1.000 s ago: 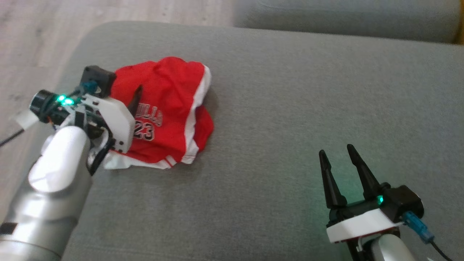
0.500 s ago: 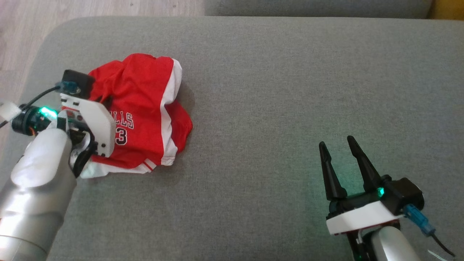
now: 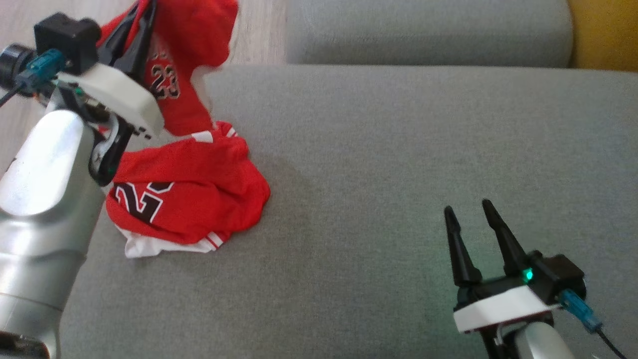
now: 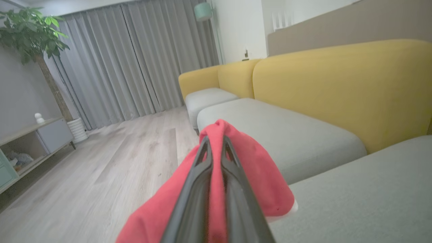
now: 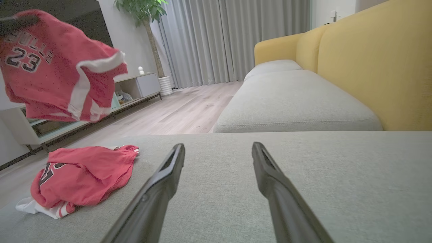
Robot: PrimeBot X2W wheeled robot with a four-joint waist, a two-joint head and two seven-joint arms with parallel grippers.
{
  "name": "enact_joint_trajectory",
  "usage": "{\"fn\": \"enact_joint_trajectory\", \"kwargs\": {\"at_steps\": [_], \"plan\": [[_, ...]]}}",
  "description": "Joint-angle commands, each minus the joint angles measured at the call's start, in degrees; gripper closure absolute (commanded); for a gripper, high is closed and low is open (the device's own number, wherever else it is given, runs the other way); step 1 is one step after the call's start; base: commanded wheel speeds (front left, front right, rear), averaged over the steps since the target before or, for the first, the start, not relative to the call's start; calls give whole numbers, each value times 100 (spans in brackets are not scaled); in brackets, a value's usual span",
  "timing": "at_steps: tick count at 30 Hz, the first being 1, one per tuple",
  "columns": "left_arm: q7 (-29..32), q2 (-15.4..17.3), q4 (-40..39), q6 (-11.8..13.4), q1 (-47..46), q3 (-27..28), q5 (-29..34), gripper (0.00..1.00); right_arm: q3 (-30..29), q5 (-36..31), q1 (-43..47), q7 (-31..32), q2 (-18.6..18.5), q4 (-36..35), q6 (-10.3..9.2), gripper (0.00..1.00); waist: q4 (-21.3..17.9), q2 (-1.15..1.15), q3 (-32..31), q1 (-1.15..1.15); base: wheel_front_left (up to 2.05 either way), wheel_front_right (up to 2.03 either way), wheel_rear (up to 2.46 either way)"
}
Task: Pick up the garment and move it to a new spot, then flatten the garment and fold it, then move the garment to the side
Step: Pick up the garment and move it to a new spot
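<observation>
Progress: the pick-up step looks under way. The garment (image 3: 194, 45), red with white trim and a "23" print, hangs in the air from the left tool (image 3: 137, 25). That tool's two dark fingers are pinched together on a fold of the red cloth, as the left wrist view shows plainly. In the right wrist view the garment hangs clear above the left end of the sofa cushion (image 3: 398, 149). Below it a second red piece (image 3: 189, 194), also numbered, lies heaped on the cushion. The right wrist view shows a gap between the two.

Remaining, as judged: set-down at a new spot, flattening, folding and the move to the side. None of these shows as done.

Pose: the left arm is raised, its pale forearm rising along the left edge of the head view. Its fingers point up and away, out past the cushion's far left corner. The right arm sits low at the lower right. The right tool (image 3: 469, 209) has its fingers spread and holds nothing, pointing across bare cushion.
</observation>
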Motion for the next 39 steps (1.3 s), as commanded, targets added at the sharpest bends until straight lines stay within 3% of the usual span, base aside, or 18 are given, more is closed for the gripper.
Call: {"fn": "enact_joint_trajectory", "kwargs": {"at_steps": [1, 9, 16, 23, 30, 31, 32, 39], "plan": [[-41, 184, -325, 22, -341, 219, 6, 100, 51, 79, -39, -62, -33, -153, 44, 0, -41, 0, -184, 0, 0, 0, 0], [374, 25, -1339, 36, -172, -34, -120, 100, -156, 175, -68, -62, -33, -249, 44, 0, -549, 0, -293, 0, 0, 0, 0], [701, -321, -1845, 56, 129, -415, -241, 100, -111, 245, -206, -62, -33, -507, 44, 0, -1437, 0, -118, 0, 0, 0, 0], [702, -520, -1784, 35, 158, -962, -110, 100, 125, 437, -410, -62, -33, -698, 44, 0, -2506, 0, 354, 0, 0, 0, 0], [138, -390, -1244, 12, -286, -1890, -240, 100, 418, 614, -453, -62, -33, -909, 44, 0, -3255, 0, 613, 0, 0, 0, 0], [-5, -356, -1148, 11, -390, -2031, -287, 36, 444, 614, -448, -62, -33, -935, 44, 0, -3302, 0, 640, 0, 0, 0, 0], [-188, -304, -1028, 11, -517, -2181, -248, 0, 459, 615, -445, -62, -33, -953, 44, 0, -3342, 0, 668, 0, 0, 0, 0], [-919, -347, -117, 10, -874, -2566, -455, 0, 373, 637, -404, -62, -33, -987, 44, 0, -3270, 0, 698, 0, 0, 0, 0]]}}
